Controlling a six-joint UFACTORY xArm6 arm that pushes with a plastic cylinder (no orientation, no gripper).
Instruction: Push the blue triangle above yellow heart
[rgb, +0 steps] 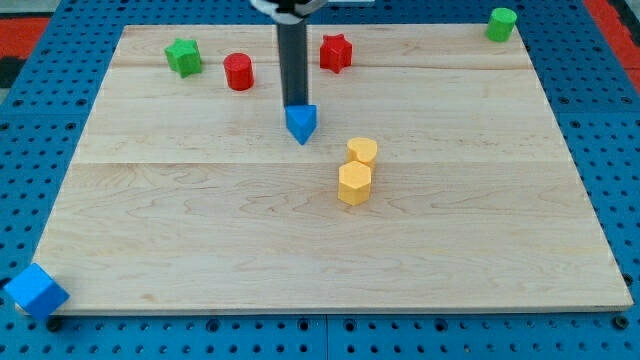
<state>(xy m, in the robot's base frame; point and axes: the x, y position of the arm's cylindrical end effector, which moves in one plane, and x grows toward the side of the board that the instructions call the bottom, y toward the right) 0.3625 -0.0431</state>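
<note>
My tip (296, 105), the bare lower end of a smooth dark rod with no jaws, touches the blue triangle block's (301, 123) top edge on the pale wood-grain tabletop (200, 230); the yellow heart block (362, 151) sits toward lower right.

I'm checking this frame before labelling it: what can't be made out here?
- My tip: camera view; whether it touches the blue triangle or stops just short is unclear.
- Arm: cut off by the view's top.
- Yellow heart: its lower edge is hidden by the yellow hexagon; touching or not, unclear.
</note>
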